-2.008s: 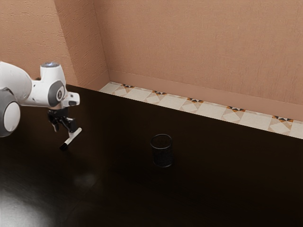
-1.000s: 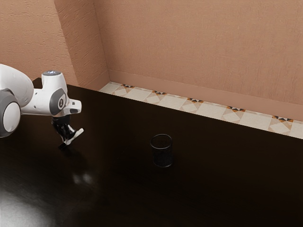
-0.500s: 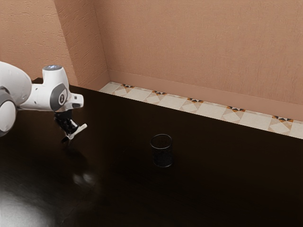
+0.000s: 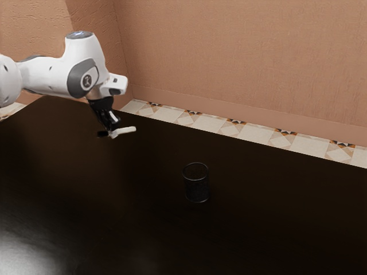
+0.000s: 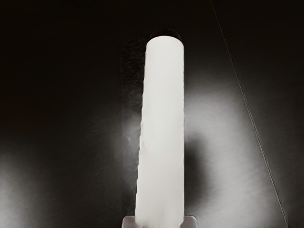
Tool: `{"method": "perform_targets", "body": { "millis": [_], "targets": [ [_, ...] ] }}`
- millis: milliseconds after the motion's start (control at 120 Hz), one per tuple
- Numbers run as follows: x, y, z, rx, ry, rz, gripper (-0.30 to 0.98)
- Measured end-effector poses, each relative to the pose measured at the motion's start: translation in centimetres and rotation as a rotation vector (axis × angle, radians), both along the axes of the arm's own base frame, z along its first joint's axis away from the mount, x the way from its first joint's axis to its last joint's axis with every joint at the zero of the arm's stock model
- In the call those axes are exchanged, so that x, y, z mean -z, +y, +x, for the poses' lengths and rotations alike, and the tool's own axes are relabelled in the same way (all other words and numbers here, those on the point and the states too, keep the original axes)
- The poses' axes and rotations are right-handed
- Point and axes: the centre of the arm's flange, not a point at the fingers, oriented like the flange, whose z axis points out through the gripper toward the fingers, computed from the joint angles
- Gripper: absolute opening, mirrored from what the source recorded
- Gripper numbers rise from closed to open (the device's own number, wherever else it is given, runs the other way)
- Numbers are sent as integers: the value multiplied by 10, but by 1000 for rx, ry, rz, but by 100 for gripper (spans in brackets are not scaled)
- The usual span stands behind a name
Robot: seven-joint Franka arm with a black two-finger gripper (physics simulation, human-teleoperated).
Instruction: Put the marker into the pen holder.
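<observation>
Holding the marker, seemingly above the table.

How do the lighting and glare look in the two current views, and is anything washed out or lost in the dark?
Exterior view: white glare on the tabletop toward the lower left; the dark pen holder nearly melts into the black surface. Wrist view: the marker washed out to near-flat white, with pale sheen on the tabletop and a dark shadow beside it.

It looks like a home's room, with textured tan walls, patterned floor tiles and a dark table.
</observation>
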Motion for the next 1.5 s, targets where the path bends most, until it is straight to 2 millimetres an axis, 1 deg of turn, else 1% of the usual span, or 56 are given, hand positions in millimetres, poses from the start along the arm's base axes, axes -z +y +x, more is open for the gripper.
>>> {"method": "perform_targets", "body": {
  "millis": [133, 233, 350, 425, 508, 600, 658, 725, 925, 1033, 1117, 1233, 1300, 1417, 1500],
  "targets": [
    [-9, -69, 8, 111, 14, 3, -10],
    [-11, -119, 10, 192, 26, 6, -10],
    [-10, -178, 19, 284, 29, 8, -10],
    [-13, -209, 28, 330, 22, 14, -10],
    [-16, -236, 41, 368, 29, 32, -10],
    [-14, -255, 49, 392, 60, 50, -10],
    [-12, -263, 53, 399, 90, 61, -10],
    [-7, -265, 53, 398, 134, 70, -10],
    [6, -272, 44, 395, 286, 95, -9],
    [26, -270, 38, 387, 380, 113, -9],
    [40, -273, 35, 389, 434, 124, -9],
    [48, -282, 35, 400, 464, 129, -8],
    [47, -281, 36, 398, 468, 133, -8],
    [48, -269, 46, 380, 464, 131, -8],
    [54, -265, 51, 374, 465, 130, -8]
  ]
}}
